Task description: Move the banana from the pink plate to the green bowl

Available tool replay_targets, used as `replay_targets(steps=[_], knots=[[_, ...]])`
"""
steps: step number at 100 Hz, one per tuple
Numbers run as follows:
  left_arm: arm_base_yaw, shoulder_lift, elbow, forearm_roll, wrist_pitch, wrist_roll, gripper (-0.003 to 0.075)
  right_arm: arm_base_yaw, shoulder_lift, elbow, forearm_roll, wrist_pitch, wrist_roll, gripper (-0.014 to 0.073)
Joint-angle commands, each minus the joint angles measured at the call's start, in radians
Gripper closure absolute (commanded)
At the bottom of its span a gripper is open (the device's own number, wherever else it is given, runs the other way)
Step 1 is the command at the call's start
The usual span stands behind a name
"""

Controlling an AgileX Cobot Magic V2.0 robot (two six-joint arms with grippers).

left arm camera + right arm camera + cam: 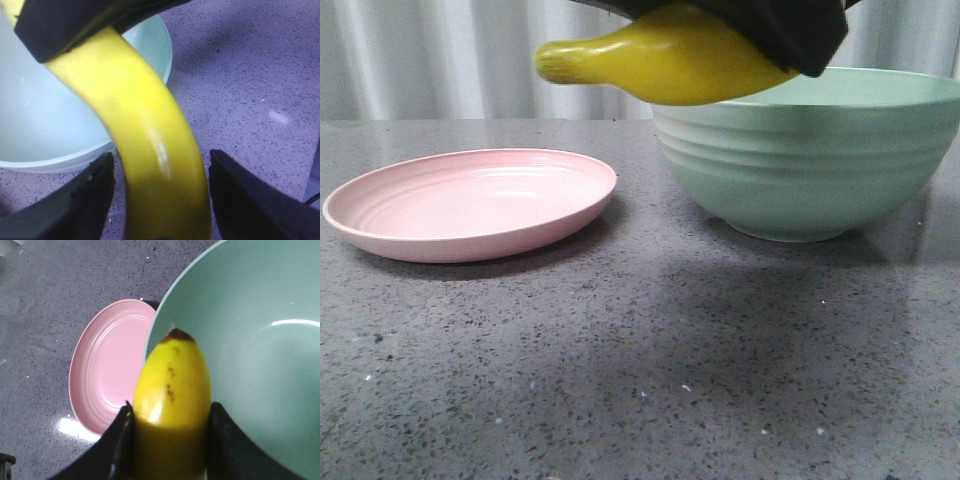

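The yellow banana hangs in the air above the left rim of the green bowl, its thin end pointing left. Black gripper parts cover its right end. In the right wrist view my right gripper is shut on the banana, whose dark tip sits over the bowl's rim. My left gripper stands open around the banana, with a gap on each side of it. The pink plate lies empty to the left of the bowl.
The plate and bowl stand on a grey speckled tabletop. A pale curtain hangs behind the table's far edge. The bowl's inside holds nothing.
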Motion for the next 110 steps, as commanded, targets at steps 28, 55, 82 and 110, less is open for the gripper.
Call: replay_targets(steps=[28,55,82,110], knots=[[-0.009,-0.117,-0.035,0.081,-0.076,0.001,0.0292,-0.001,-0.02,-0.04,0.018,-0.08,-0.006,0.0575],[-0.009,-0.256,-0.035,0.085,-0.114,0.001,0.0293,-0.001,-0.02,-0.109,-0.182,-0.198,-0.006,0.0575],[-0.009,-0.321,-0.035,0.085,-0.137,0.001,0.0293,-0.045,0.014,-0.112,-0.335,-0.413,-0.006,0.0574],[-0.009,-0.319,-0.035,0.085,-0.137,0.001,0.0293,-0.058,0.139,-0.112,-0.473,-0.4,-0.006,0.0379]])
